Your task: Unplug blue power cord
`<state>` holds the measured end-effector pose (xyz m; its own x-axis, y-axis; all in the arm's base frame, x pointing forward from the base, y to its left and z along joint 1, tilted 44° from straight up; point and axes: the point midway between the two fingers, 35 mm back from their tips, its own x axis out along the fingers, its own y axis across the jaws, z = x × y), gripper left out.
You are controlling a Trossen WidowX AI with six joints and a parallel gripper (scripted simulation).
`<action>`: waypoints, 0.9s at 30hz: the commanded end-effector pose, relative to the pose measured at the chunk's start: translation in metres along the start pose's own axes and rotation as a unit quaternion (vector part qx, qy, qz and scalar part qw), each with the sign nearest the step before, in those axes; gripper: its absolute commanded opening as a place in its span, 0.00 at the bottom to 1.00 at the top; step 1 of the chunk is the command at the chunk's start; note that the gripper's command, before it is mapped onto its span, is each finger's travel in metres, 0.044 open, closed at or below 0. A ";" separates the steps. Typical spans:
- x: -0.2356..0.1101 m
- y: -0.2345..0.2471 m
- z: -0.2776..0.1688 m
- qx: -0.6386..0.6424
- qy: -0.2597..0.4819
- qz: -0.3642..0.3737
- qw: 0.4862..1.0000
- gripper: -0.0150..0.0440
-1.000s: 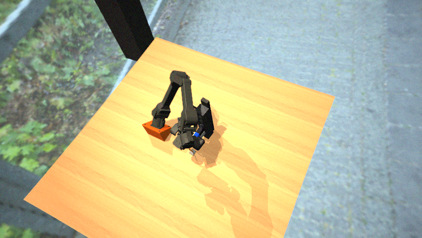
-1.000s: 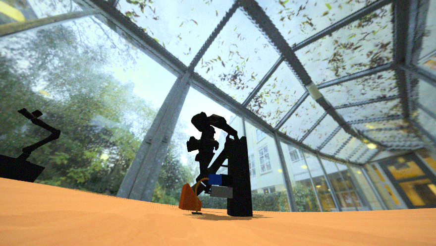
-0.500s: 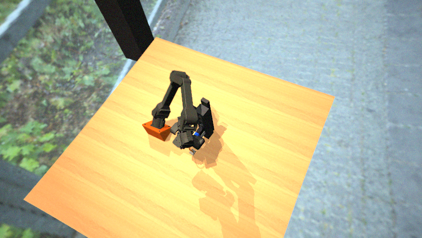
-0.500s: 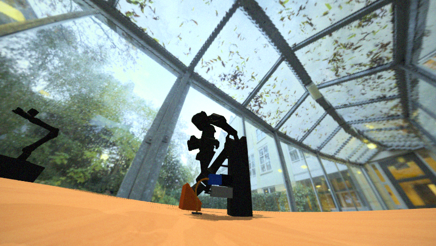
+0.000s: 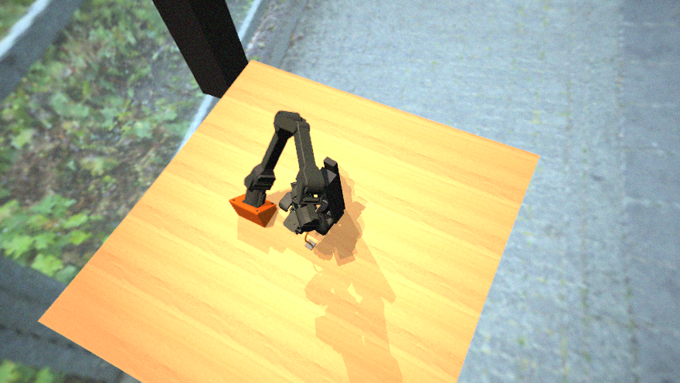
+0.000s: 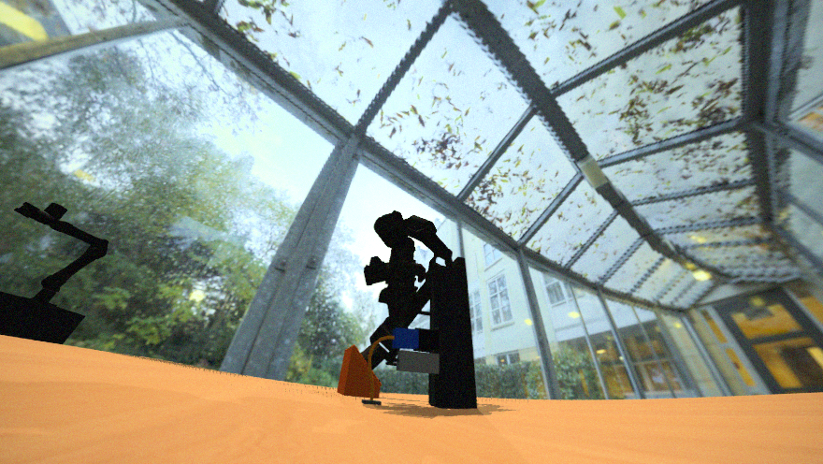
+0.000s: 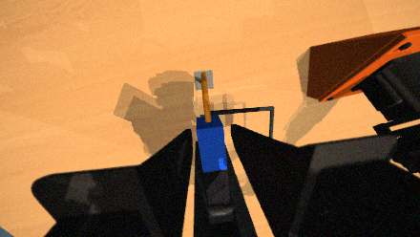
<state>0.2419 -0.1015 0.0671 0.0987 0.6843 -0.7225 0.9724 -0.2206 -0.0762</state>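
Observation:
The black power strip (image 5: 337,197) (image 6: 454,340) stands upright. The blue plug (image 6: 405,338) (image 7: 211,145) is level beside it, with a dark part between plug and strip; whether it is seated in a socket cannot be told. Its orange cord (image 6: 370,360) (image 7: 206,97) curves down to a small grey plate (image 5: 310,245) (image 6: 370,402) (image 7: 208,76) on the table. My gripper (image 7: 211,131) is part open around the plug, with a visible gap on each side, so it does not grip it. In the top view the arm hides the plug and fingertips.
The arm's orange wedge base (image 5: 254,215) (image 6: 353,374) (image 7: 344,72) stands close beside the strip. A grey block (image 6: 417,363) juts from the strip just below the plug. A thin black bar (image 7: 245,111) runs close by my right finger. A dark arm silhouette (image 6: 80,262) shows far left.

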 end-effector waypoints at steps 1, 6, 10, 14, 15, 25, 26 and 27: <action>0.000 -0.002 -0.009 0.000 0.002 0.000 1.000 0.53; 0.000 -0.002 -0.017 0.000 0.002 0.000 1.000 0.53; 0.000 -0.003 -0.019 0.000 0.002 0.000 1.000 0.53; 0.002 -0.003 -0.019 0.000 0.002 0.000 1.000 0.53; 0.003 -0.003 -0.019 0.000 0.002 0.000 1.000 0.53; 0.012 -0.003 -0.019 0.000 0.002 0.000 1.000 0.53; 0.012 -0.003 -0.019 0.000 0.002 0.000 1.000 0.53; 0.010 -0.001 -0.018 -0.002 0.000 0.000 1.000 0.48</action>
<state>0.2458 -0.0814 0.0721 0.0994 0.6840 -0.7227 0.9731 -0.2185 -0.0729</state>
